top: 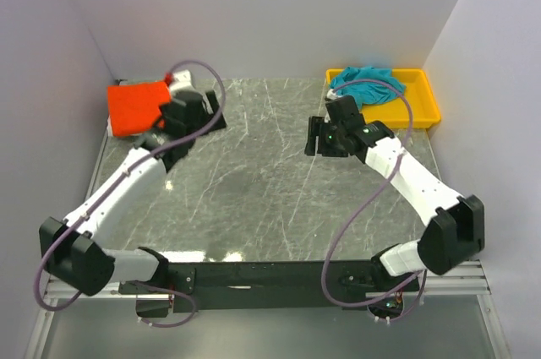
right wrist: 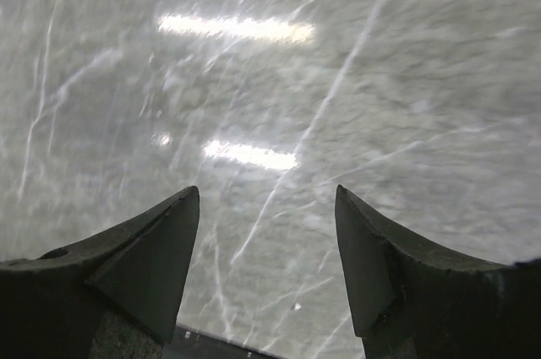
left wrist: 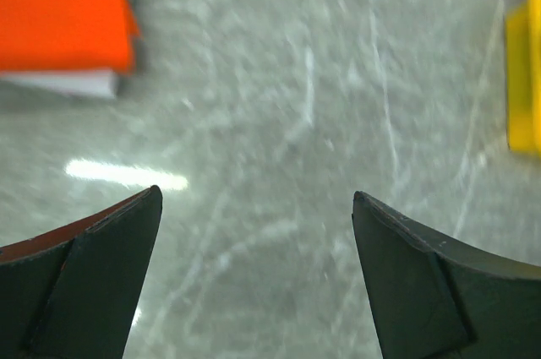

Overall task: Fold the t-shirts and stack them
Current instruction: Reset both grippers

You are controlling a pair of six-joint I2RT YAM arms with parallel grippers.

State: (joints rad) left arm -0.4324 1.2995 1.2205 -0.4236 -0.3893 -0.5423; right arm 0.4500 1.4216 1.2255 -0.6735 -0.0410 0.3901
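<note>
A folded orange-red t-shirt [top: 135, 107] lies at the table's far left; in the left wrist view the same orange-red t-shirt [left wrist: 63, 8] rests on a white layer [left wrist: 63, 83]. A crumpled teal t-shirt [top: 365, 84] sits in the yellow tray [top: 420, 106] at the far right. My left gripper [top: 211, 112] hovers just right of the orange shirt. Seen from its own wrist, the left gripper [left wrist: 256, 198] is open, with only bare table between its fingers. My right gripper [top: 317, 135] is near the tray's front left corner. From its wrist, the right gripper [right wrist: 267, 194] is open over bare table.
The grey marble tabletop [top: 262, 182] spans the space between both arms. White walls close in the left, back and right sides. In the left wrist view the yellow tray's edge [left wrist: 524, 80] shows at the right border.
</note>
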